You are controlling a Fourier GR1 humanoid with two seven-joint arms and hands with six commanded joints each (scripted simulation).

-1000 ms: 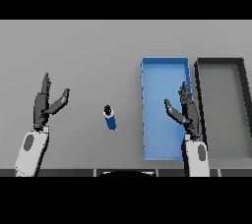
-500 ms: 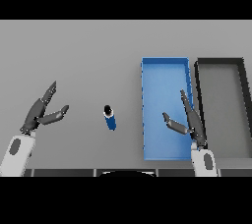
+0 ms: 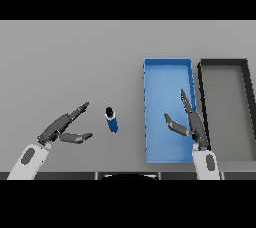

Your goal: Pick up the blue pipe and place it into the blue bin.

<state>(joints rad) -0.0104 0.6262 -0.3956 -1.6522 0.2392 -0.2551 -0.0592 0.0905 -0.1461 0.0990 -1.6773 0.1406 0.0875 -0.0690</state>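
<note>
Blue pipe [image 3: 112,119]: you find it ungrasped on the grey table [image 3: 70,62] toward its near edge, beside the blue bin [image 3: 167,72], left hand [image 3: 62,128] spread wide near it, right hand [image 3: 189,121] loosely splayed above the bin; pickup and placement both outstanding.

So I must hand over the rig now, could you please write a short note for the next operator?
Left hand: open, low on the table, just left of the blue pipe, not touching it.
Right hand: open, over the blue bin.
Blue pipe: on the table, left of the blue bin. A dark bin is right of it.
Done: nothing grasped.
Left: grasp the pipe, place it in the blue bin.
</note>
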